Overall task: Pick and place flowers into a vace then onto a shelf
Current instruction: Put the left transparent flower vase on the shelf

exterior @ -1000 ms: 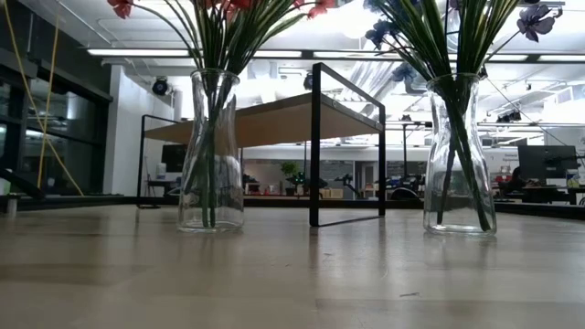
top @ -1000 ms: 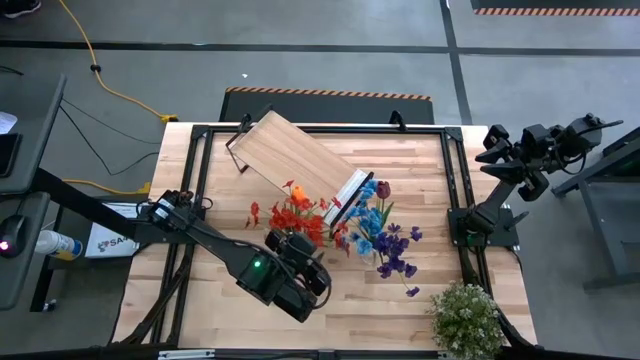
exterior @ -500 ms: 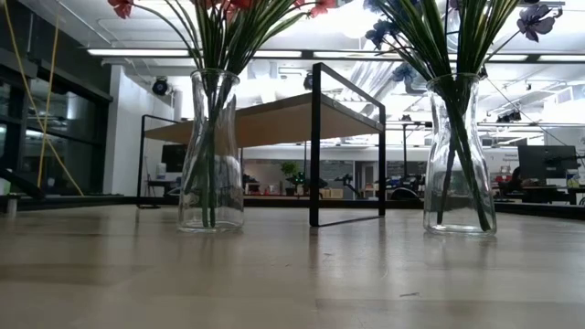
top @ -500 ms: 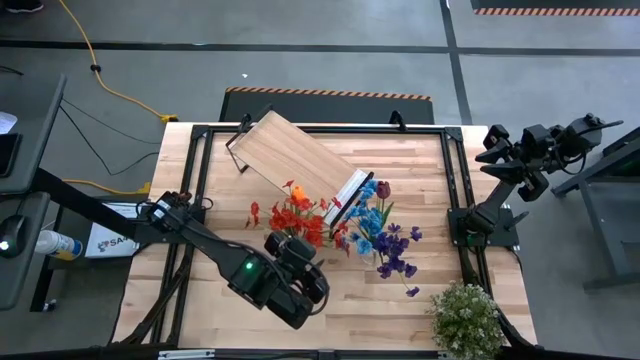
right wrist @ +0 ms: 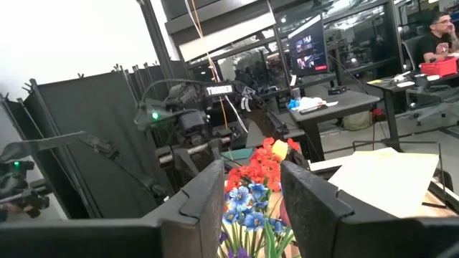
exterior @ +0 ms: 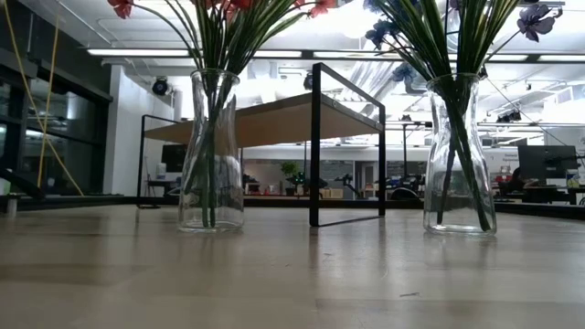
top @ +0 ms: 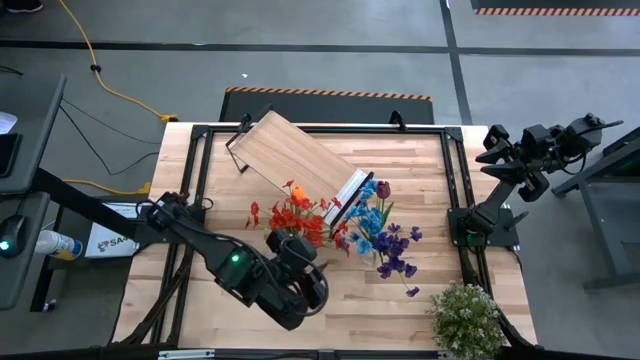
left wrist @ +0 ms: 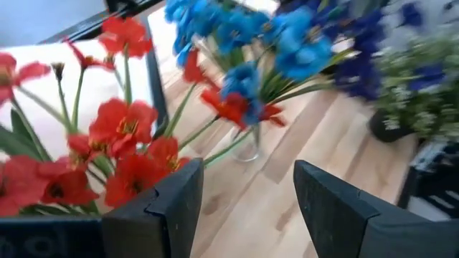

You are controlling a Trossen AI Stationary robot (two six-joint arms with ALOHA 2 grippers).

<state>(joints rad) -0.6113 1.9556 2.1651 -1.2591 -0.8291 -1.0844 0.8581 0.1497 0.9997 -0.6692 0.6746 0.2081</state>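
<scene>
left vase: clear glass vase (exterior: 210,155) is standing upright on the table (top: 400,310), holding the red and orange flowers (top: 296,214); green stems are running down inside the glass, heads spreading above the neck.
right vase: second clear glass vase (exterior: 460,155) is standing upright just beside the first, holding the blue and purple flowers (top: 385,235); one dark red head is sitting at the top of this bunch.
spacing: the two vases are standing apart, not touching; their flower heads are nearly meeting from above.
shelf: the shelf (top: 296,160) is sitting on the table behind both vases, angled to the table edges; nothing is resting on its board.
left gripper: left gripper (left wrist: 244,208) is hovering high over the table's near side, just in front of the red bunch; fingers are standing apart, holding nothing.
right gripper: right gripper (right wrist: 247,193) is parked off the table's far right corner, raised; fingers are standing slightly apart with nothing between them.
potted plant: bushy pale green-white plant (top: 466,318) is sitting at the table's near right corner, well apart from the vases.
</scene>
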